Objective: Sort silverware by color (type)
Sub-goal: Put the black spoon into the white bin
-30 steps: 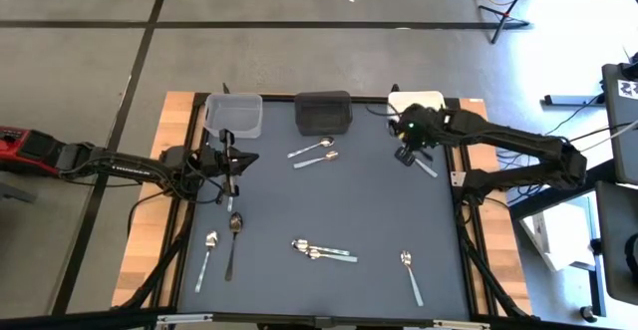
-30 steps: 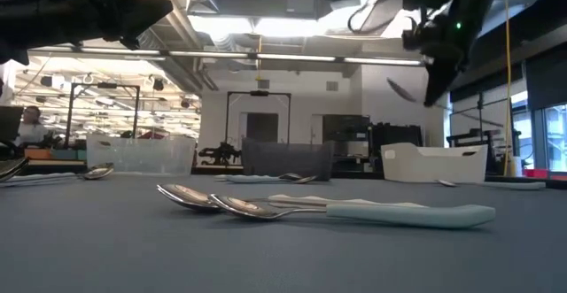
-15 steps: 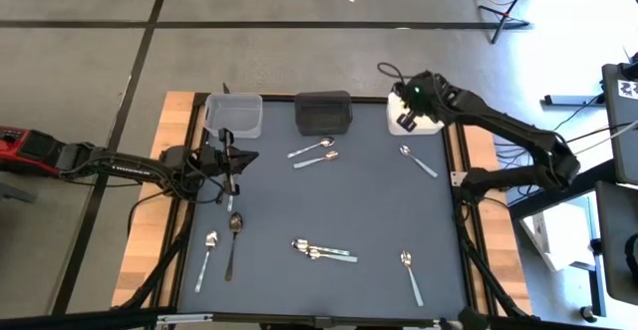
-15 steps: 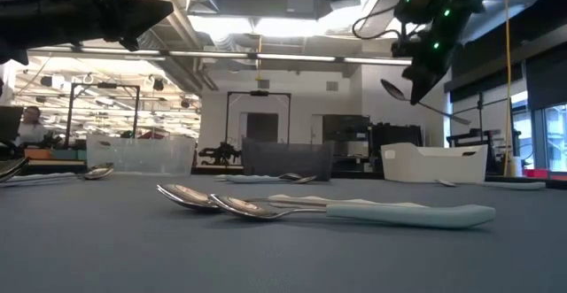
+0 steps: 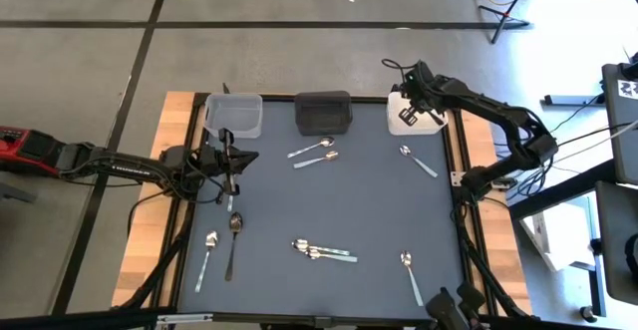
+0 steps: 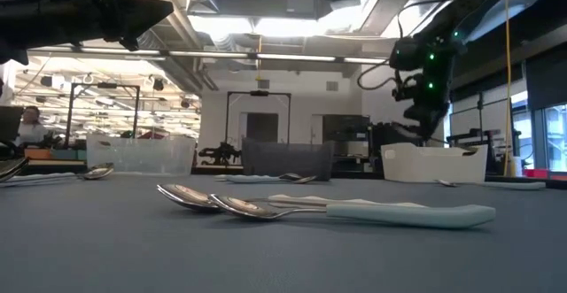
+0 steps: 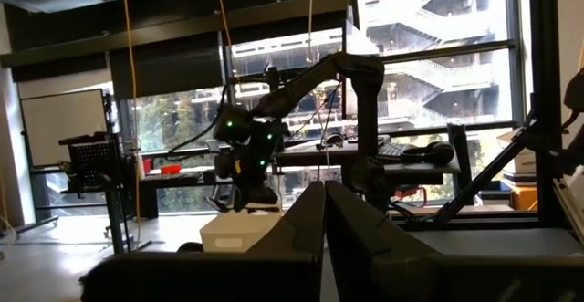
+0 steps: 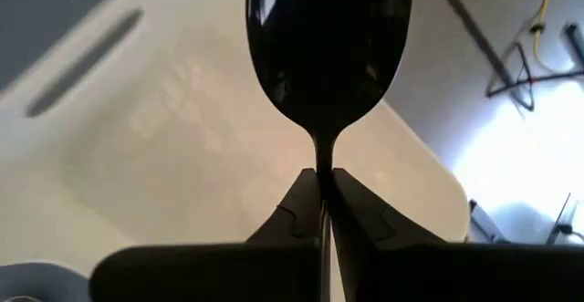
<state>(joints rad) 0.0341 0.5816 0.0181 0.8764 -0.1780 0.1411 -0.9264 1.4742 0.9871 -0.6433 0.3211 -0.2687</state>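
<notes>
A: The slim dark spoon (image 8: 327, 42) in the right wrist view — can you see all of it?

B: No. Its bowl tip runs off the picture's edge, and its handle vanishes between the dark fingers (image 8: 292, 213).

A: And the white rectangular plastic bin (image 5: 415, 112) from above?

B: The right arm covers much of it; its inside is hidden there.

A: The low view?

B: The shiny silver spoon (image 6: 16, 168) at the left edge is cut off.
</notes>
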